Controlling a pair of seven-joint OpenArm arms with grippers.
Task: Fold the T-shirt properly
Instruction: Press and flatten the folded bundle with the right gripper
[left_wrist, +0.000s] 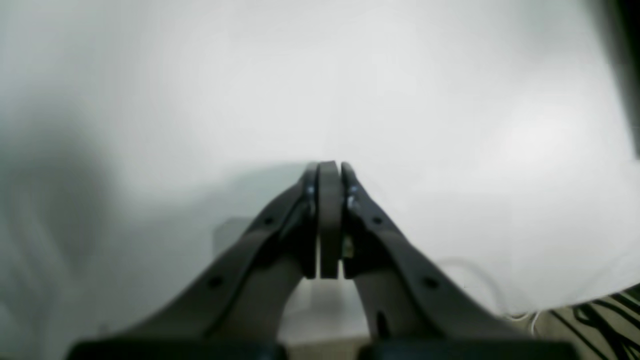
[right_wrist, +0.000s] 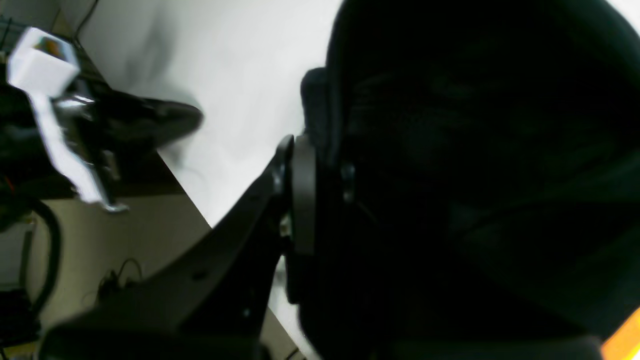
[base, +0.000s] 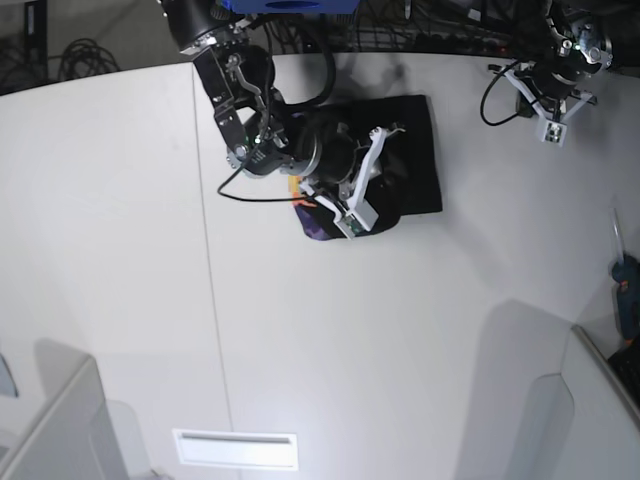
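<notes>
The black T-shirt (base: 412, 150) lies bunched and partly folded on the white table (base: 400, 330) near the far edge. A strip of its purple and orange print (base: 308, 222) shows at its front left corner. My right gripper (base: 375, 205) is over the shirt's front edge. In the right wrist view it (right_wrist: 322, 150) is shut on a thick fold of the black cloth (right_wrist: 475, 175), with orange print (right_wrist: 625, 340) at the bottom corner. My left gripper (left_wrist: 330, 167) is shut and empty above bare table, at the far right (base: 548, 112), well away from the shirt.
Cables (base: 440, 25) and dark gear run along the table's far edge. A blue tool (base: 628, 290) sits at the right edge. A white slot (base: 235, 448) is at the front. The left wrist view shows the table edge (left_wrist: 575, 302) with floor cables beyond it.
</notes>
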